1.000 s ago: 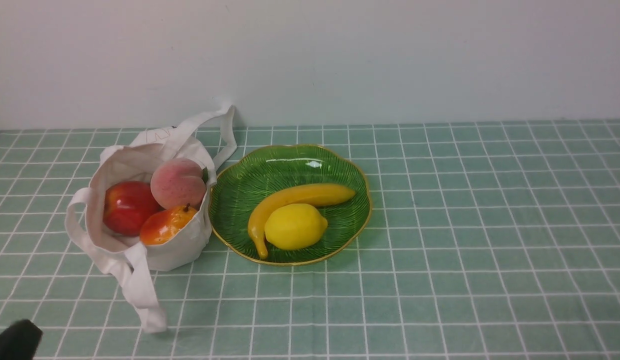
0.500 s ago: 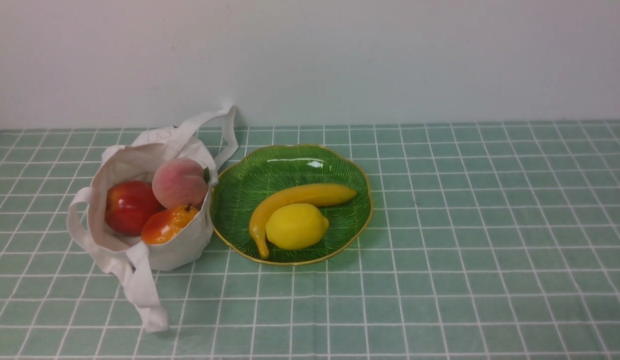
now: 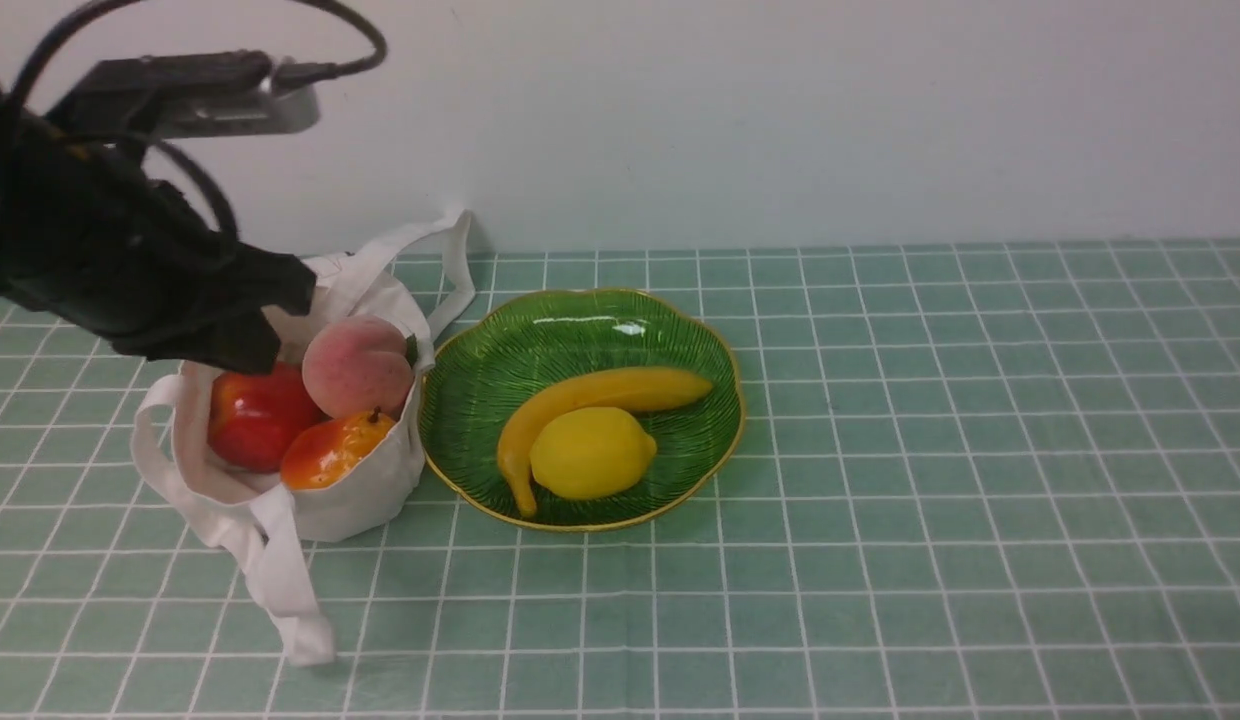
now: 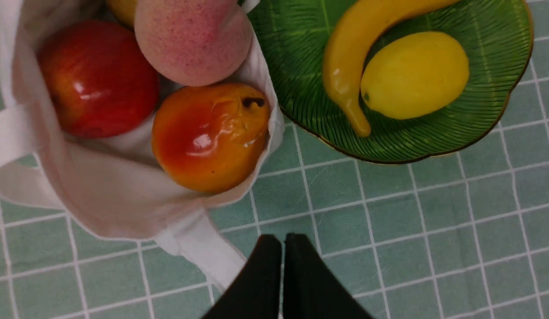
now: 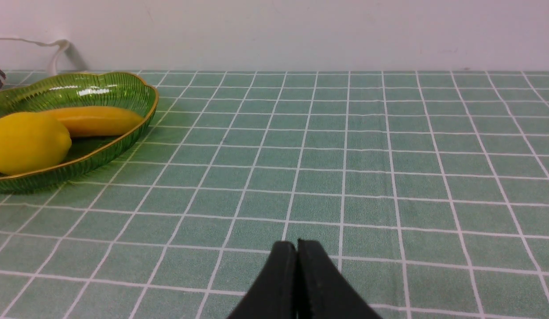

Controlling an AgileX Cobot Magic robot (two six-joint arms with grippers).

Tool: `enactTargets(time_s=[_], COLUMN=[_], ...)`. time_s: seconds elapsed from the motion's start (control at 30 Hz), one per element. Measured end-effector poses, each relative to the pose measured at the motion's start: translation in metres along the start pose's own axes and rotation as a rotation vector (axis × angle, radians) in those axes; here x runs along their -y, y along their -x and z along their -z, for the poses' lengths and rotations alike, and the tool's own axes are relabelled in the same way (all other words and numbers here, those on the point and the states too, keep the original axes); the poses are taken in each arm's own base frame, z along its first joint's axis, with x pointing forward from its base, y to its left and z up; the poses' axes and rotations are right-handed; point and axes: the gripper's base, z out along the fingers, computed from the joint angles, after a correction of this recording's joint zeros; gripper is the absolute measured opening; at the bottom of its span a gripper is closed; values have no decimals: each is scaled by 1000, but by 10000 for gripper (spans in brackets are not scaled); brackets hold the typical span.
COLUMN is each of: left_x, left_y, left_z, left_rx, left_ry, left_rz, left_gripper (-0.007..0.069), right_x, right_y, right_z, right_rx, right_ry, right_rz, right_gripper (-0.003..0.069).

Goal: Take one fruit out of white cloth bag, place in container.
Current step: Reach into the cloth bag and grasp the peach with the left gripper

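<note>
Round matte pink-speckled peach [image 3: 357, 366] left of centre in the front frame, inside the small off-white canvas tote bag [image 3: 325, 505], beside the shallow green gold-rimmed glass dish [image 3: 580, 320]. Left tool [image 4: 282, 238] pinched together above the green checked table [image 4: 389, 212], just outside the bag, apart from the peach. Right tool [image 5: 296, 243] likewise together, well apart from the dish.

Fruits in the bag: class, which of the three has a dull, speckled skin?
The peach: pinkish, matte and finely speckled. The apple and mango both show bright glossy highlights.
</note>
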Motion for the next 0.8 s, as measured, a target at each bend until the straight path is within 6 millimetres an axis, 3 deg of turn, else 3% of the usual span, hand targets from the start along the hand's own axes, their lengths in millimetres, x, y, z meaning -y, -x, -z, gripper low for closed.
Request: enactTargets(time_s=[0.03,0.1,0.27,0.5,0.67,0.8], left_x=[-3,-5,-14,-25,-34,-38], left_y=[16,30,70,80,79,82], left_z=[-15,-27,-62,-98,-109,-110], left_rx=[-76,-119,-134,-190,-226,-192], left_ry=[-7,-10,6,45,115,150], left_rz=[-1,-1,-6,-26,-58,-61], left_gripper=[-8,-8,-8,22,151,395], right_x=[0,0,0,0,0,0], right_y=[0,0,0,0,0,0], right_z=[0,0,0,0,0,0], right_rx=[0,0,0,0,0,0], right_ry=[0,0,0,0,0,0], right_rz=[0,0,0,0,0,0], right_gripper=[-12,-12,-12,-12,-12,-12])
